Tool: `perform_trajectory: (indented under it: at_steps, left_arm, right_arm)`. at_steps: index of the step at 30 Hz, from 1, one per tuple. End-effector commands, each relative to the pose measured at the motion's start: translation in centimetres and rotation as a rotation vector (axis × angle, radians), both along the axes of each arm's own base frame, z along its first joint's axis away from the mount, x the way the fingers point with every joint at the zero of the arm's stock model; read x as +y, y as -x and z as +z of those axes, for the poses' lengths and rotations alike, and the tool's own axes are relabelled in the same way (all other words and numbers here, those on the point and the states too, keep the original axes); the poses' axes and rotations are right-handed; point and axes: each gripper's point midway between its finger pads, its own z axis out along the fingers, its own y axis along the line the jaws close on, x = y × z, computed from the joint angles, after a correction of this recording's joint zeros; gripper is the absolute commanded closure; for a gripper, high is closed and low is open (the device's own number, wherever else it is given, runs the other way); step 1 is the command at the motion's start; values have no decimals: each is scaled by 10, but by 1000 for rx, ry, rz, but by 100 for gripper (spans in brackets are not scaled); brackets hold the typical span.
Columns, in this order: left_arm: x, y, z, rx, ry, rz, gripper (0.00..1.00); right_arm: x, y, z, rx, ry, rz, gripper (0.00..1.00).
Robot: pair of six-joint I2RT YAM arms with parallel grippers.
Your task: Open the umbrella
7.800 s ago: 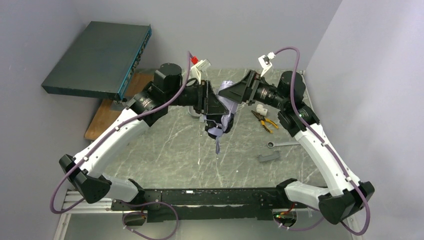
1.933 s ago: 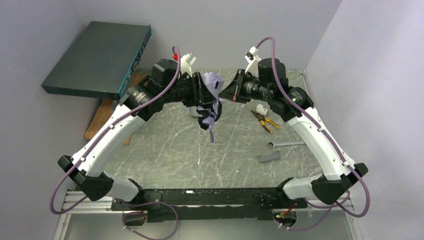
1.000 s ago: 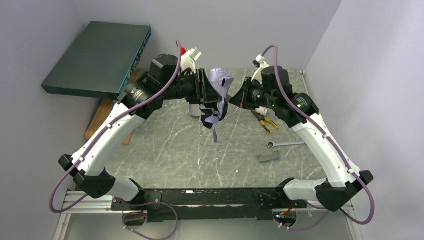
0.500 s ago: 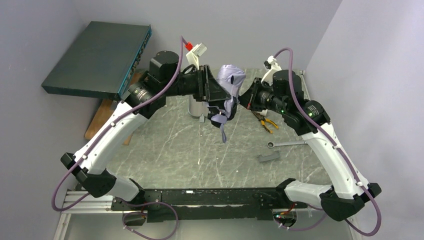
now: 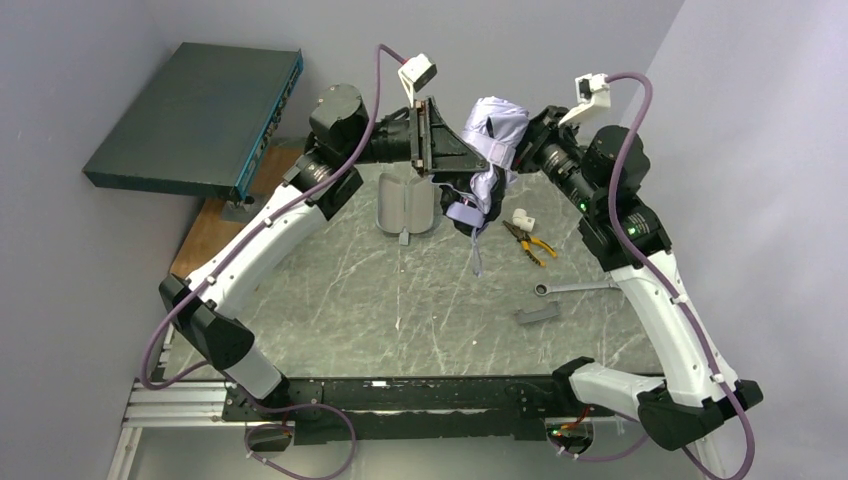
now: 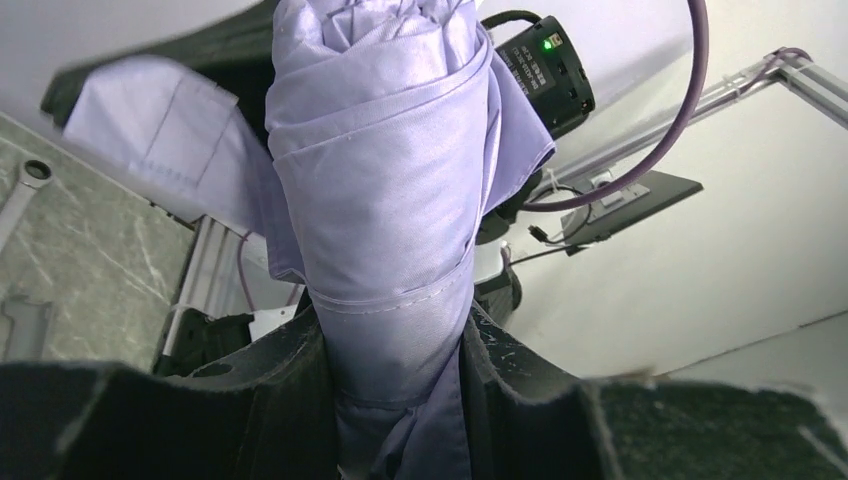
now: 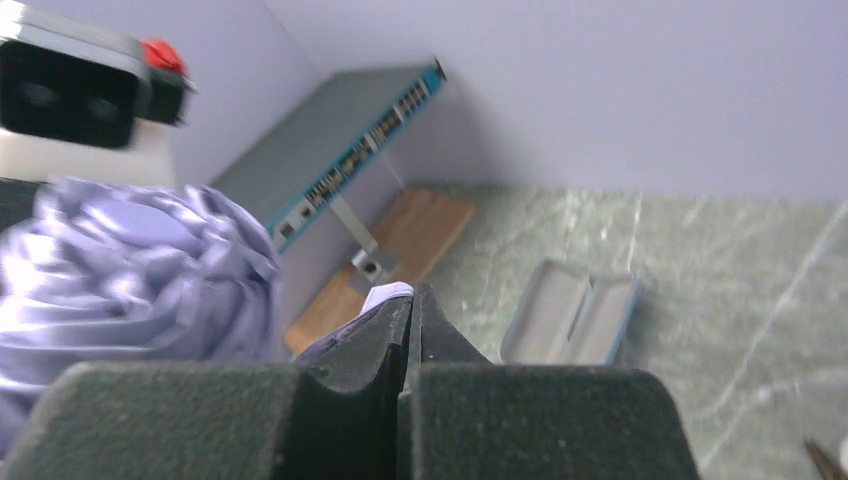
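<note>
The umbrella [image 5: 495, 125] is a folded lavender bundle held high over the back of the table, with loose fabric and a strap hanging below it. My left gripper [image 5: 447, 152] is shut on its middle. In the left wrist view the rolled canopy [image 6: 385, 200] is squeezed between both fingers [image 6: 285, 390]. My right gripper [image 5: 530, 138] presses against the bundle's right side, jaws shut. In the right wrist view a pale fabric flap [image 7: 385, 294] shows at the left fingertip of that gripper [image 7: 412, 300]; I cannot tell whether it is pinched. Shaft and handle are hidden.
A dark teal flat box [image 5: 200, 115] leans at the back left above a wooden board [image 5: 212, 228]. An open grey case [image 5: 405, 205] lies under the left gripper. Pliers [image 5: 530, 242], a white piece [image 5: 520, 215], a wrench [image 5: 570, 288] and a grey block [image 5: 537, 314] lie at the right.
Both arms have risen and swung to the right and back, carrying the umbrella higher. The grey case below is now uncovered. The left gripper keeps about the same closure; the right has gone from open to shut.
</note>
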Motion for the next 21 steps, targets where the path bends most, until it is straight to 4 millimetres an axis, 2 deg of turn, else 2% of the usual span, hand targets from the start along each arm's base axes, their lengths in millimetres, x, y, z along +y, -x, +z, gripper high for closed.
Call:
perform_trajectory:
  at_steps: [1,5,11,17,21]
  left_arm:
    - [32,79,37,-155,78,-274,100]
    - [31,84,17,-134,41,-291,100]
    - [26,100,-9,-110,-39,-395,100]
    - [23,97,-36,-57,-124,-394,100]
    - [19,90,-45,-53,-166,-344,100]
  right_arm:
    - [-27,-28,55,-291,-55,-131,100]
    - [-34,-24,87,-469,-130,-150,100]
    - [-34,-22,118,-574,-142,-138,100]
    - [-42,-7,143,-645,-155,-142,100]
    - [-49,10,157,-672,-181,-146,100]
